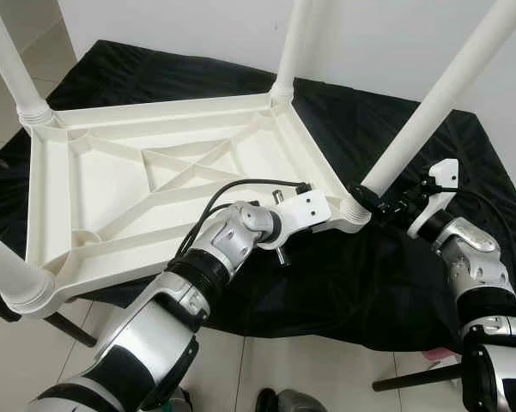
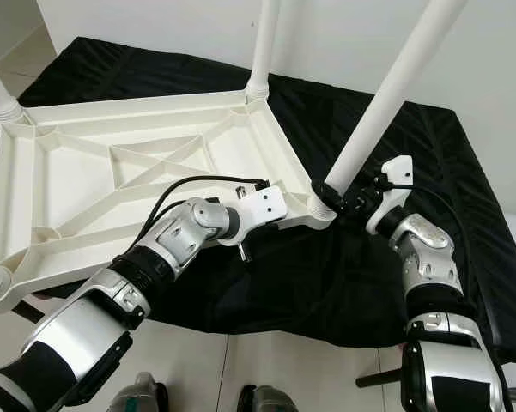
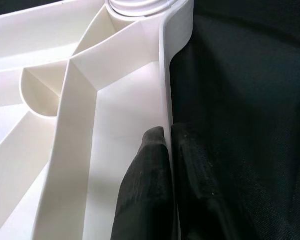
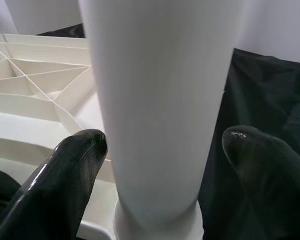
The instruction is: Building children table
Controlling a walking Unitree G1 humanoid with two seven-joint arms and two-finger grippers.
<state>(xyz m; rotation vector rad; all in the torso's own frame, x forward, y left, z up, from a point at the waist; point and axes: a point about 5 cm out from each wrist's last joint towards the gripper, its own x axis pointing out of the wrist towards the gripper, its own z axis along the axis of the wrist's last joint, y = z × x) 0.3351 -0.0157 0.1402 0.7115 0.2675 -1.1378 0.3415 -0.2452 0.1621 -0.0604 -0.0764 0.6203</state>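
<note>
Bright, even light — sharp; soft shadows

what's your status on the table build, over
Left gripper shut on tabletop rim. Right gripper open around near-right leg, fingers not touching. Upturned tabletop on black cloth. Nothing obstructing.

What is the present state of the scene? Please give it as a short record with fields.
surface: black cloth
table top: white table top upside down on the cloth, ribbed underside up
legs: four white legs standing in the corner sockets
left gripper: left gripper shut on the table top's rim, one finger on each side, near the corner
right gripper: right gripper open around the near right leg, low by its socket; the fingers do not press it
</note>
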